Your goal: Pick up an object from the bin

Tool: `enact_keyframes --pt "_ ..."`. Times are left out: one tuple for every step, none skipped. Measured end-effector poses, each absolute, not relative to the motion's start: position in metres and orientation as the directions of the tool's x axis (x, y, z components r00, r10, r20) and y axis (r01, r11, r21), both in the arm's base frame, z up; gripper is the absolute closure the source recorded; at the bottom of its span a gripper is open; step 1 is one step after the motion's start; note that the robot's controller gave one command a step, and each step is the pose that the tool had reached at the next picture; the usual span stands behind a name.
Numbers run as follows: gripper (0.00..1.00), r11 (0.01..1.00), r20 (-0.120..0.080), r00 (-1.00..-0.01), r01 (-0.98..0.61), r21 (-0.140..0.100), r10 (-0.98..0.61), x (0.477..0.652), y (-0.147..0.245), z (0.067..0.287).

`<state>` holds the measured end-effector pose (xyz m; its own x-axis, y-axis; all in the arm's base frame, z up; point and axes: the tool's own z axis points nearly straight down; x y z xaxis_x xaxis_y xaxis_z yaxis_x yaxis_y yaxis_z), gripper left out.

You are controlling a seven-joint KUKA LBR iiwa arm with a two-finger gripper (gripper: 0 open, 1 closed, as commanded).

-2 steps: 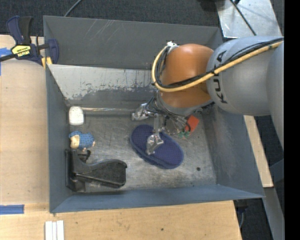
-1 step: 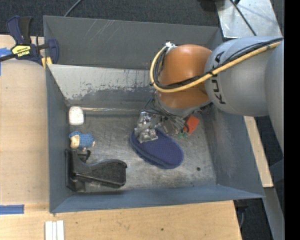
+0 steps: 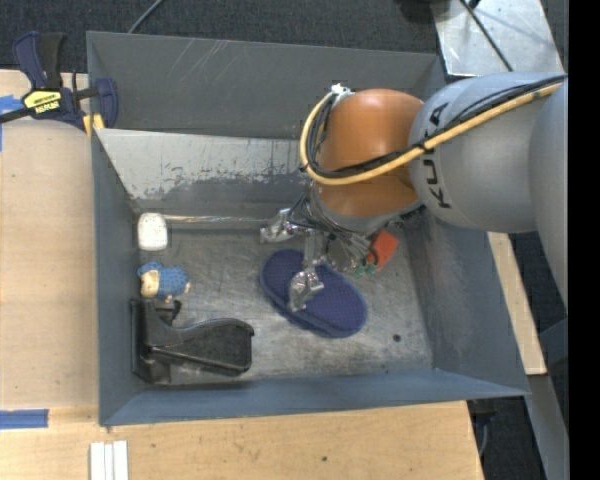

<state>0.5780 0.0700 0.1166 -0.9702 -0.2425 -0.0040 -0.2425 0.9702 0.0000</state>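
1. A dark blue oval pad (image 3: 330, 306), flat and soft-looking, lies on the floor of the grey bin (image 3: 280, 393), about the middle and a little toward the near wall
2. The gripper (image 3: 303, 276) stands over the pad's left part, with its metal tip on or just above the blue surface; I cannot tell whether it is released or clenched
3. Above it sits the wrist's orange cover (image 3: 365, 163), and the grey arm (image 3: 490, 158) crosses the bin's right rim
4. A small red-orange thing (image 3: 384, 248) shows near the pad's far right end, half hidden under the wrist; I cannot tell what it is
5. A black long-handled tool (image 3: 195, 346) lies in the near left corner, apart from the pad
6. By the left wall, just beyond the tool, is a small blue and tan figure (image 3: 164, 282); a white rounded lump (image 3: 153, 231) lies farther on, toward the far left corner
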Motion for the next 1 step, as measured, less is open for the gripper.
enact_keyframes --pt "0.0 0.896 -0.014 -0.896 -0.443 0.0 -0.443 0.564 0.0368 0.0756"
